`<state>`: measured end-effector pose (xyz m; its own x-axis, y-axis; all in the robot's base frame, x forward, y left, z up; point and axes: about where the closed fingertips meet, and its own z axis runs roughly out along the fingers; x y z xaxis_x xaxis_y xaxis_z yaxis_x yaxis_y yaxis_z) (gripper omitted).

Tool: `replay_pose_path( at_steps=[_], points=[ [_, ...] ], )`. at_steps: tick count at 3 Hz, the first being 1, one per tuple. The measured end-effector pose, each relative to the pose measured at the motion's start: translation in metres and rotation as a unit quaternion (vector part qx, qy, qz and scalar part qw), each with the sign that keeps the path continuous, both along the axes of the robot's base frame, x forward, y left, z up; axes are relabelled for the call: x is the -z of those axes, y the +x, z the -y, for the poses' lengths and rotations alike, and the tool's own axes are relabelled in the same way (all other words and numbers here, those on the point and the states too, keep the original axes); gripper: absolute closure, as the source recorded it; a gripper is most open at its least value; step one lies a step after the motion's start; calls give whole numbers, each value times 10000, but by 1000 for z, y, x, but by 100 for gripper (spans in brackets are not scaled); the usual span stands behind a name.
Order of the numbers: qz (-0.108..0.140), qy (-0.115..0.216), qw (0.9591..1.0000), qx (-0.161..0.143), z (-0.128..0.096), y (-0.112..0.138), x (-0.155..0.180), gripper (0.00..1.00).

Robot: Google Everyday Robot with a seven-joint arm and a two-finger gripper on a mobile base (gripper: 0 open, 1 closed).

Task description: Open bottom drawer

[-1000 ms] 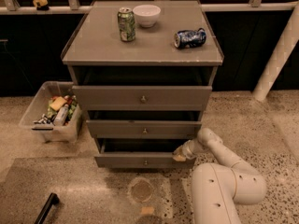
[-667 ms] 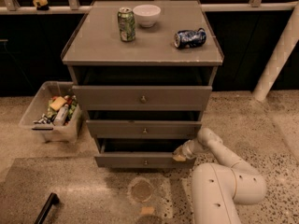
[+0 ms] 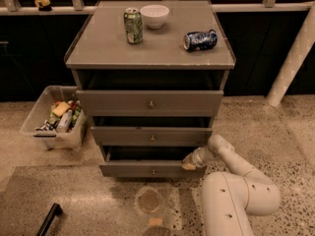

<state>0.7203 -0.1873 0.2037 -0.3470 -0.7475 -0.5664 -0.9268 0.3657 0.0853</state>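
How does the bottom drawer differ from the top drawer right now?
The bottom drawer has a narrower, shorter front than the top drawer. The gripper is at the bottom drawer's right end, while the top drawer has nothing at it. Both have flat grey-brown fronts, one small round centre knob and a dark gap above.

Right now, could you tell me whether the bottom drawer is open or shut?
Partly open: dark gap above the bottom drawer; hand at its right corner.
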Motion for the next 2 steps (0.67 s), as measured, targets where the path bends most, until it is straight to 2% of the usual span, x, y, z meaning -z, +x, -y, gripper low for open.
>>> replay_pose_path(
  at_steps=[1,2],
  points=[
    [0,0,10000,0,0,0,0,13],
    [-1,0,10000,0,0,0,0,0]
  ],
)
